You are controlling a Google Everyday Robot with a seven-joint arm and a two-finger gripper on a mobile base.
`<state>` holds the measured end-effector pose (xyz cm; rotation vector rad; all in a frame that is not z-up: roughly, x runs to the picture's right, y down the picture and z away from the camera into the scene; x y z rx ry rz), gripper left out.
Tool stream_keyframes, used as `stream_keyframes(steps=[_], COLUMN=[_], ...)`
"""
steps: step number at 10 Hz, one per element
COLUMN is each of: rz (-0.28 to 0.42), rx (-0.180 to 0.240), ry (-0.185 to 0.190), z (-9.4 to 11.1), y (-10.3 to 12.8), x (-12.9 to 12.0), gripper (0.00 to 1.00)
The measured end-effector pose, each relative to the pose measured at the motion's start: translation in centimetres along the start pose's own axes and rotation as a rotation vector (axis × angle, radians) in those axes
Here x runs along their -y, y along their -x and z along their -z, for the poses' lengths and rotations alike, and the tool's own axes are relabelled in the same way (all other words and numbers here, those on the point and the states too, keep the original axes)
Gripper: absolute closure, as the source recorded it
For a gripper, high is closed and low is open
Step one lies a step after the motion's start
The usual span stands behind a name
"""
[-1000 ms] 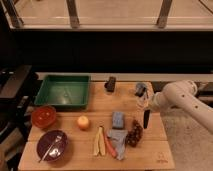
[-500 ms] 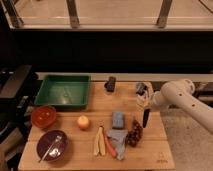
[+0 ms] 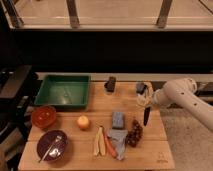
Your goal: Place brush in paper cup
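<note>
A finger of my gripper, a slim black stick, hangs upright just above the right side of the wooden table (image 3: pixel 75 160). My gripper (image 3: pixel 146 103) is part open, and the white arm reaches in from the right. The paper cup (image 3: pixel 141 99) is a small pale cylinder just left of the gripper, partly hidden behind it. The finger's lower tip sits in front of and below the cup, outside it.
A small blue-grey container (image 3: pixel 141 88) stands behind the cup, a black block (image 3: pixel 110 83) further left. Grapes (image 3: pixel 134 133), a grey cloth (image 3: pixel 119 138), a sponge (image 3: pixel 118 120), a carrot (image 3: pixel 109 146), an orange fruit (image 3: pixel 83 122), a green tray (image 3: pixel 62 91), a red bowl (image 3: pixel 43 116) and a purple bowl (image 3: pixel 51 145) fill the table.
The arm shifts only slightly. The gripper finger stays hanging in about the same spot beside the cup.
</note>
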<state>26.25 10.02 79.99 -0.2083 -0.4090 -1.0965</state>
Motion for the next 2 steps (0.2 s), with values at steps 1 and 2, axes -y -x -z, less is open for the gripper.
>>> stream_keyframes(steps=[1, 2], rz=[0.000, 0.000], rx=[0.001, 0.003], ry=[0.000, 0.000], z=[-0.06, -0.11], y=[0.05, 0.09], x=[-0.04, 0.00], gripper=[0.38, 0.38])
